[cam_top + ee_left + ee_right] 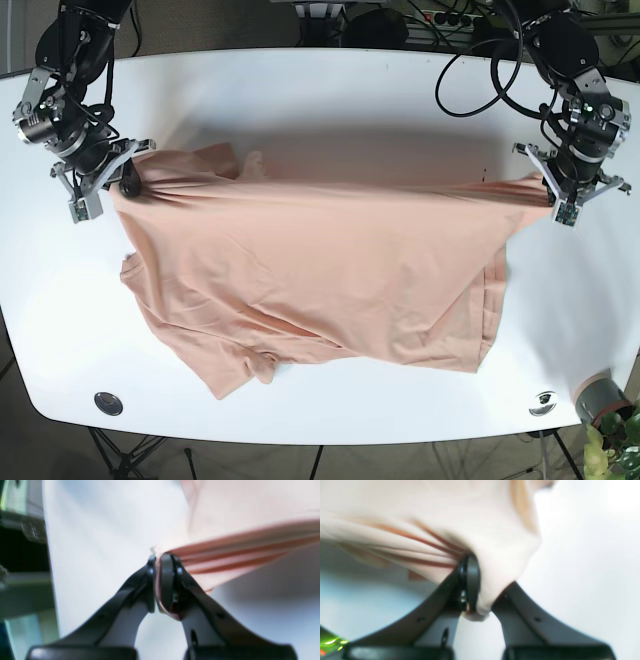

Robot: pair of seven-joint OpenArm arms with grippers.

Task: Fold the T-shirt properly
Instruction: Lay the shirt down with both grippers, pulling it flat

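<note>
You are handling a soft, light T-shirt point(320, 270) of thin peach fabric, and it behaves as limp cloth: it sags, creases and carries no shape of its own. Nearest the camera in the base view, the lower part of the garment lies slack on the white table point(300, 90), with a rumpled, partly doubled edge toward the front (which end of the shirt this is cannot be told from the pictures). Farther back, the upper edge is pulled into a taut line between the two arms, with tension folds radiating from each grip. The right gripper point(472, 580) has its jaws clamped on a bunched corner of the cloth, as the right wrist view shows, with fabric wrapped over one finger. The left gripper point(157, 580) is likewise closed on a thin pinch of the edge, and pleats fan away from it. Judge both holds as adequate but shallow; thin fabric may slide out under a sharp pull, so keep tension moderate and even. Take hold at corners or along seams, where layers are thickest, and pinch through all layers at once. Expect the slack part to drag and wrinkle when the held edge travels, and allow for it.
</note>
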